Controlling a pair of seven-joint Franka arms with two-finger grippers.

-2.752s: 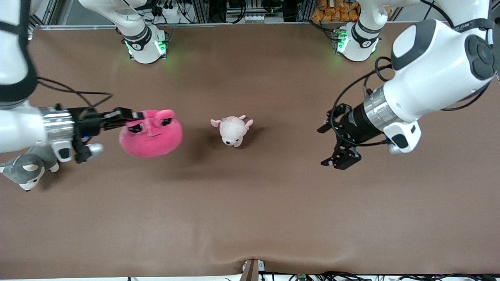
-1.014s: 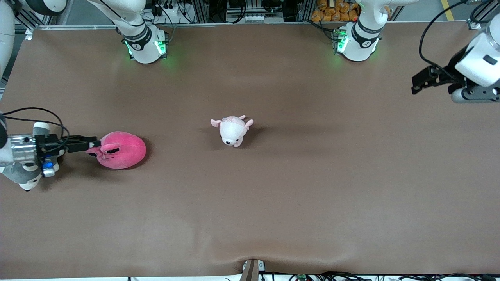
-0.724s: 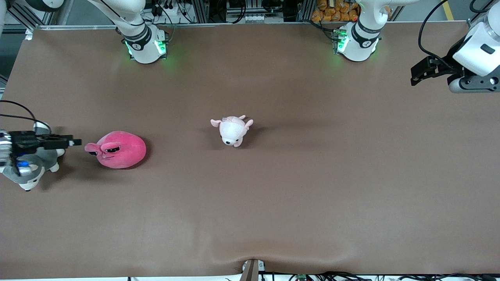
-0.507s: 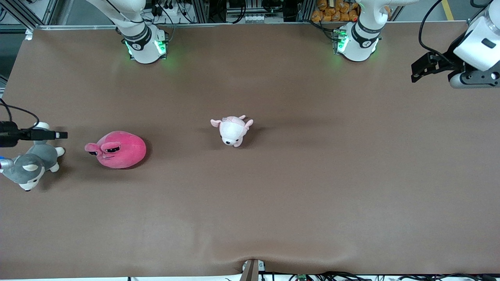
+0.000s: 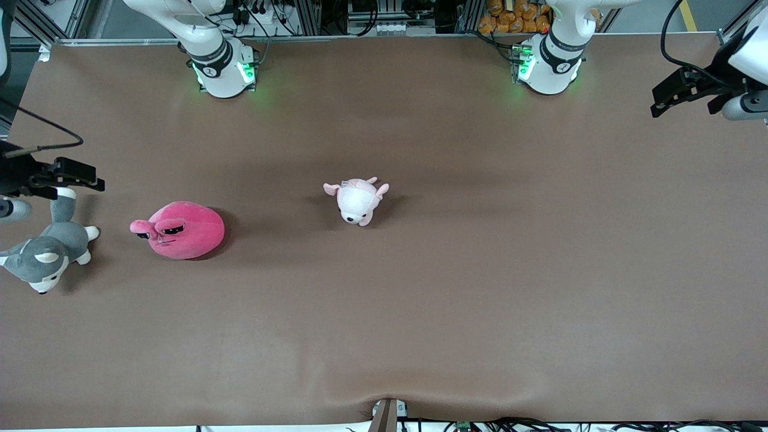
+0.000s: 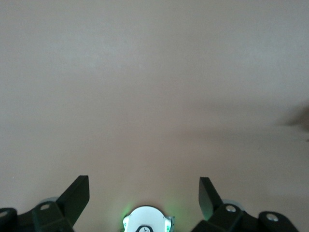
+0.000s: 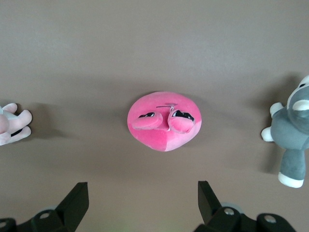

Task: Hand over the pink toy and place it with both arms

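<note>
Front view: pink toy (image 5: 179, 230) resting on table (image 5: 420, 300), toward right arm's end
Right gripper (image 5: 75, 174): spread, empty, beside toy, nearer
Left gripper (image 5: 681, 96): spread, empty, well apart

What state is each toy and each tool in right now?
Pink toy: lying on the table, free of both tools.
Pale pink-and-white toy: lying near the table's middle, untouched.
Grey husky toy: lying at the right arm's end of the table.
Right tool: open, empty, above the husky's tail.
Left tool: open, empty, at its own end of the table.
</note>
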